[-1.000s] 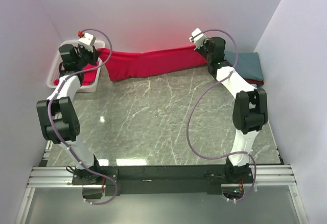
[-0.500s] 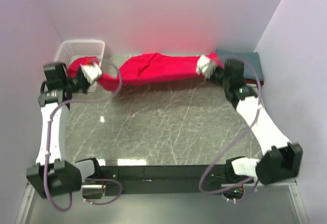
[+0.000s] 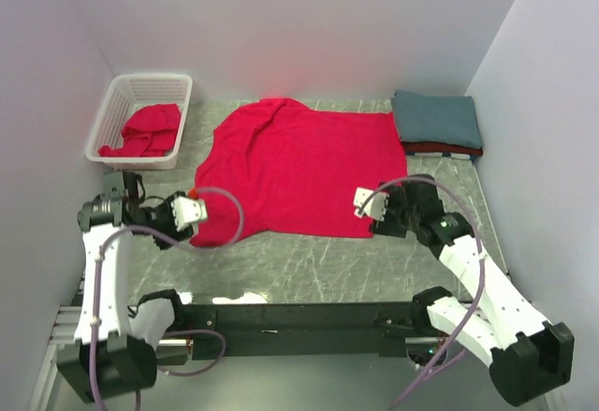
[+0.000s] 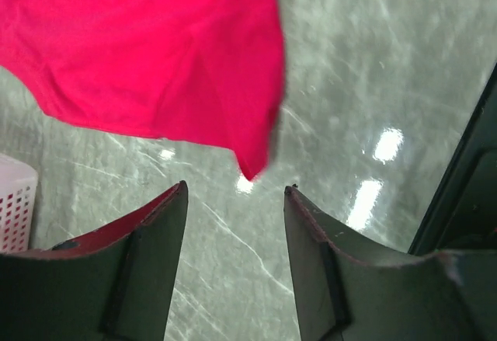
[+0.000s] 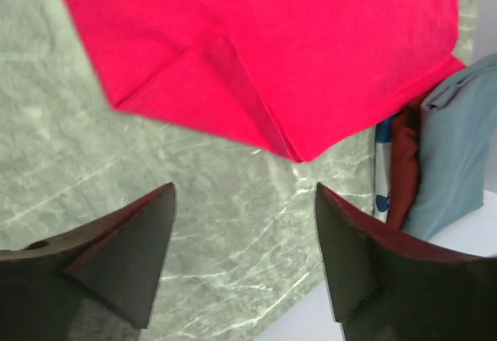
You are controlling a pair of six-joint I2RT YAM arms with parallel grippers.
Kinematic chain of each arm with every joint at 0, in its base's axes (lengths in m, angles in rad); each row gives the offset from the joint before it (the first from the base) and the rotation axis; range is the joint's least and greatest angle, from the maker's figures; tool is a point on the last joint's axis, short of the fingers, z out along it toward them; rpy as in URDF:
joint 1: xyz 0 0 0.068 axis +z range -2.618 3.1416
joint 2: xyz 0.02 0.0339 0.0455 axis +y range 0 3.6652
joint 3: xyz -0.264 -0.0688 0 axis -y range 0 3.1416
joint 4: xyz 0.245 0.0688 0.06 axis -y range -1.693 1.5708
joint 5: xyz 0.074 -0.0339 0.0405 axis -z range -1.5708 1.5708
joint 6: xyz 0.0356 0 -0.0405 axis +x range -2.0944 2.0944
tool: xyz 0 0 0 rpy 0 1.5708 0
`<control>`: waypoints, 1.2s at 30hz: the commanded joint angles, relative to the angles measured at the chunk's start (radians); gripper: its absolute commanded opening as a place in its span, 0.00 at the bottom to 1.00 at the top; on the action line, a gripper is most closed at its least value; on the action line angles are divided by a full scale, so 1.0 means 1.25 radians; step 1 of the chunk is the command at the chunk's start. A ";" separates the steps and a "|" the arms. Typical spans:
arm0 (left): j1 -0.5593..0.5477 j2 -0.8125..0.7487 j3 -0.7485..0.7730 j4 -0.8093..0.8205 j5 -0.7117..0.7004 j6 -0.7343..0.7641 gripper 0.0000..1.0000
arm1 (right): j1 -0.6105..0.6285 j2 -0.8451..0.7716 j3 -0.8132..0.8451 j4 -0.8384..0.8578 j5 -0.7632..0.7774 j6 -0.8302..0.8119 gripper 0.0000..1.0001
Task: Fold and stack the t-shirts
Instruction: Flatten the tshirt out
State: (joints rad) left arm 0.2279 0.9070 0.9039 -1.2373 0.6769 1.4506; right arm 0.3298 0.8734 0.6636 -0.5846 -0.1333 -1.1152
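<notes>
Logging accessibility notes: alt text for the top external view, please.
A bright red t-shirt lies spread flat on the marble table, the left gripper and right gripper at its near corners. A white basket with red cloth sits back left; a teal folded shirt tops a stack back right.

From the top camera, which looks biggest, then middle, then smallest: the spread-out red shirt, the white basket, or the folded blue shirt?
1. spread-out red shirt, biggest by far
2. white basket
3. folded blue shirt, a little smaller than the basket
</notes>
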 commanded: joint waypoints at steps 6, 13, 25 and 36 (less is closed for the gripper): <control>-0.014 0.253 0.121 0.264 0.040 -0.372 0.53 | -0.035 0.345 0.276 -0.089 -0.029 0.227 0.55; -0.085 0.417 0.126 0.294 -0.038 -0.440 0.57 | -0.076 0.613 0.443 -0.180 -0.036 0.391 0.54; -0.132 0.452 0.030 0.387 -0.080 -0.473 0.67 | -0.112 0.818 0.623 -0.245 -0.141 0.522 0.61; -0.132 0.477 0.046 0.390 -0.084 -0.473 0.72 | -0.083 0.902 0.645 -0.250 -0.155 0.540 0.59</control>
State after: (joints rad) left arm 0.0647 1.5078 0.9382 -0.7658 0.5686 0.8688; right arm 0.2008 2.0113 1.4475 -0.8806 -0.3046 -0.4595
